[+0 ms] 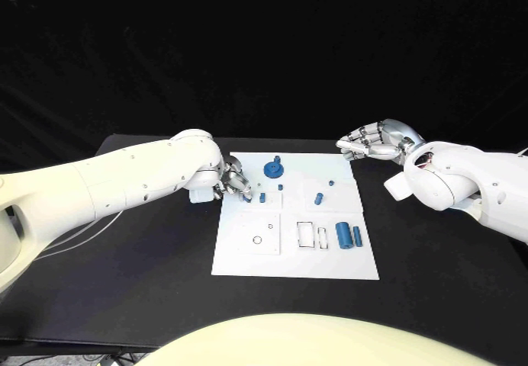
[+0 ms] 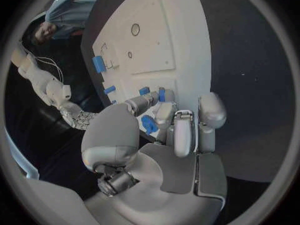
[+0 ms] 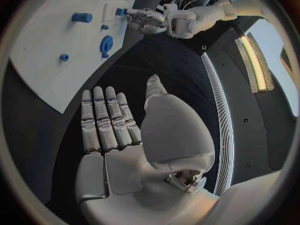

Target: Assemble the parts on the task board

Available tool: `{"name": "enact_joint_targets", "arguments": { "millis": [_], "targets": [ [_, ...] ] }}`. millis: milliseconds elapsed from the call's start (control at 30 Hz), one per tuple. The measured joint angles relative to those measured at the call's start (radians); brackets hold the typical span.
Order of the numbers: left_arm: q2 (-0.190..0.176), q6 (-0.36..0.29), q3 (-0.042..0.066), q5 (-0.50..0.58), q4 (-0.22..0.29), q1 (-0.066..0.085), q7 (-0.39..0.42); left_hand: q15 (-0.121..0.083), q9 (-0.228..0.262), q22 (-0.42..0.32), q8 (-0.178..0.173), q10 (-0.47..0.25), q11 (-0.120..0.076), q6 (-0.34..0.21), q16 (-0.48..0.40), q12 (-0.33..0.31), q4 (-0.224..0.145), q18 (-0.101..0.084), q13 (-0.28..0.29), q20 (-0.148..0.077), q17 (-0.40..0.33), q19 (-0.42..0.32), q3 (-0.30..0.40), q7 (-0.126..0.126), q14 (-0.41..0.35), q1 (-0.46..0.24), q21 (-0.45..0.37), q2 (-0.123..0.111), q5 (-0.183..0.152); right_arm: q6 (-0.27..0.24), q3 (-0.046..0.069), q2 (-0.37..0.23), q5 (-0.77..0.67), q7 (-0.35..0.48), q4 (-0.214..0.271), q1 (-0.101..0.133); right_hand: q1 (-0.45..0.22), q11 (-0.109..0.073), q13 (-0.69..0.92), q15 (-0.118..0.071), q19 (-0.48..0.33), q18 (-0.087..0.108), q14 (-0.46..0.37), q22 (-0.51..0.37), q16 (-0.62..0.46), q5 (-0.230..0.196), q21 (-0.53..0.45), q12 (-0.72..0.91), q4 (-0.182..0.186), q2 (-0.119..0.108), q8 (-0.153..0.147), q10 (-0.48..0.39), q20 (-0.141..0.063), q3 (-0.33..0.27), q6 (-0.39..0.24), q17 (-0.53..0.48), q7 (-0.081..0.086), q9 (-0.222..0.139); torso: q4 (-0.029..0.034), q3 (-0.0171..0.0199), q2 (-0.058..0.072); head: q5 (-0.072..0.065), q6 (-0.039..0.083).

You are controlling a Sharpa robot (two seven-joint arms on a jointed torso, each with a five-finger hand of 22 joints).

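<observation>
Left wrist view puts the matter plainly: the left hand (image 2: pixel 165 135) has its fingertips (image 2: pixel 164 96) above the task board (image 2: pixel 181 45), and a small blue part (image 2: pixel 149 124) sits between the thumb and the fingers, which are drawn in around it; it looks pinched, though how firmly I cannot tell. Just beyond the fingertips lies one more short blue part (image 2: pixel 144 90), and further out from the fingers a blue peg (image 2: pixel 110 89) and a larger blue block (image 2: pixel 99 64) rest on the board. From the head view, the left hand (image 1: pixel 234 183) works at the board's left edge, with a short blue cylinder (image 1: pixel 262 197) just beside its fingers, long axis running away from the robot. The blue geared knob (image 1: pixel 274 165) stands upright a little beyond the fingers. The right hand (image 3: pixel 115 135) hangs over the black table (image 3: pixel 175 60) off the board's far corner, fingers straight, side by side, holding nothing, well apart from every part. So the left hand is much the nearer, and I judge the coming move to be its own: seating the pinched piece in a hole close under its fingertips.
</observation>
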Motion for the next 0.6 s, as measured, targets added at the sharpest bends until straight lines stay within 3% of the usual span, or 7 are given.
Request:
{"name": "enact_joint_targets", "arguments": {
  "millis": [600],
  "targets": [
    [-0.002,0.024,0.002,0.001,0.000,0.001,0.000,0.000,-0.003,0.009,0.000,0.009,-0.002,0.000,0.000,0.000,-0.010,0.000,0.006,0.000,0.000,0.000,-0.010,0.000,0.000,0.000,0.008,0.000,0.039,0.002,0.000,0.004,0.000,0.000,-0.004,-0.005,0.000,0.000,0.000,0.000,0.000,0.000,0.000,0.000,0.000,0.000,0.000,0.000,0.000,0.000,0.000,0.000,0.000,0.000,0.000,0.000,0.000,0.000,0.0001,0.0009,0.000,0.000,0.000]
  ]
}}
